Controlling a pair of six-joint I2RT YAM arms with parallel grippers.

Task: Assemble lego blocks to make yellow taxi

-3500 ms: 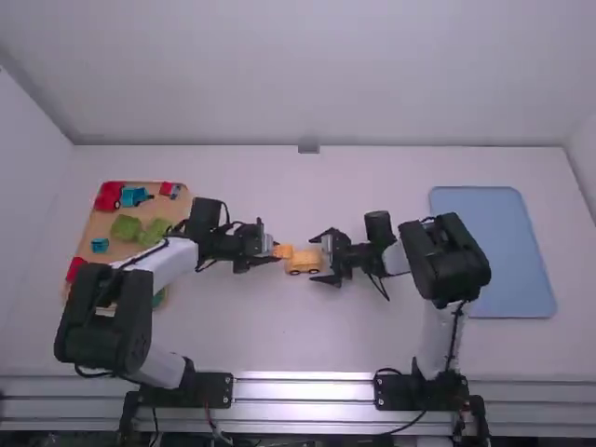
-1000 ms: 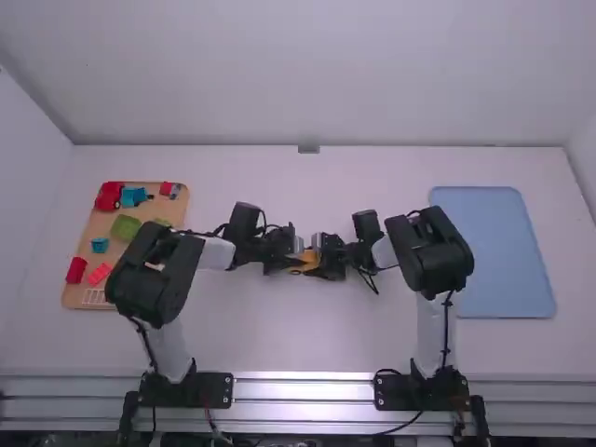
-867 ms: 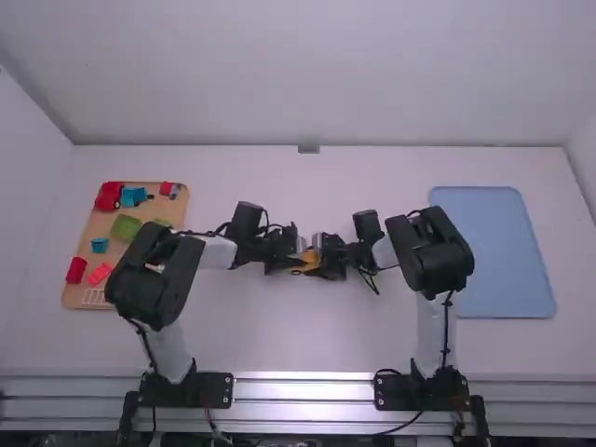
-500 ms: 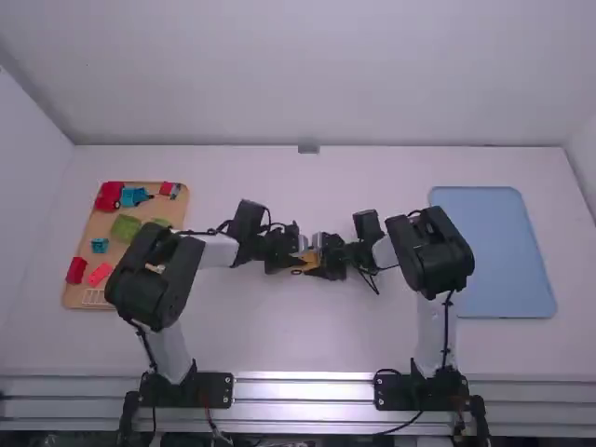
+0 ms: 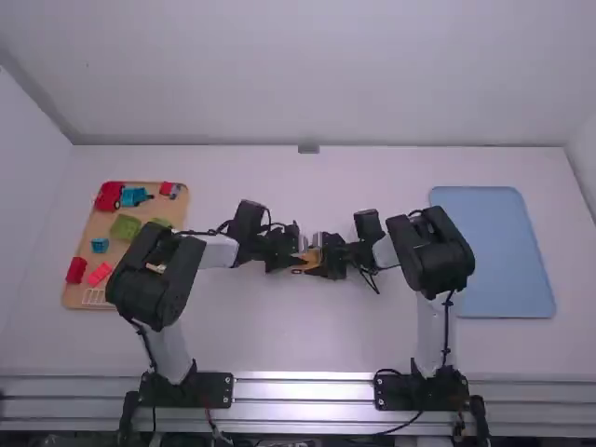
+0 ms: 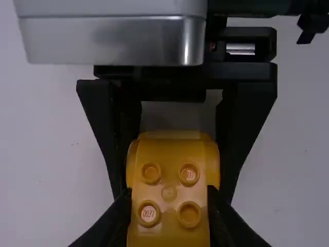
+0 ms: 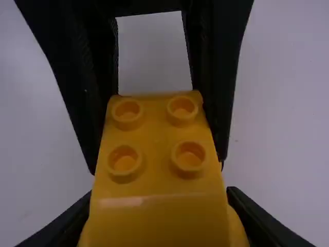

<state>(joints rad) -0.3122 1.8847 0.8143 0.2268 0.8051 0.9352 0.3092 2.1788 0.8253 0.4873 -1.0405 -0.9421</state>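
At the table's middle my left gripper (image 5: 297, 258) and right gripper (image 5: 322, 263) face each other over the yellow taxi body (image 5: 311, 258), which they largely cover. Yellow studded brickwork (image 6: 169, 177) lies between the fingers of my left gripper (image 6: 168, 218), which press on its sides. Behind it, the right gripper's fingers flank the wider yellow part. In the right wrist view, the yellow studded top (image 7: 157, 139) has the left gripper's fingers along its sides, and my right gripper (image 7: 160, 218) is shut on the wider, rounded yellow body. The wheels are mostly hidden.
On the left stands a tan tray (image 5: 78, 296) with red pieces (image 5: 109, 196), a blue piece (image 5: 134, 196), green bricks (image 5: 125, 226) and other small pieces. The left forearm overhangs its right side. A blue tray (image 5: 494, 251) lies at the right.
Since the oldest frame, my left gripper has shifted right with a yellow brick, onto the taxi body. The right gripper has closed on the body and edged left. Over the last second both barely moved.
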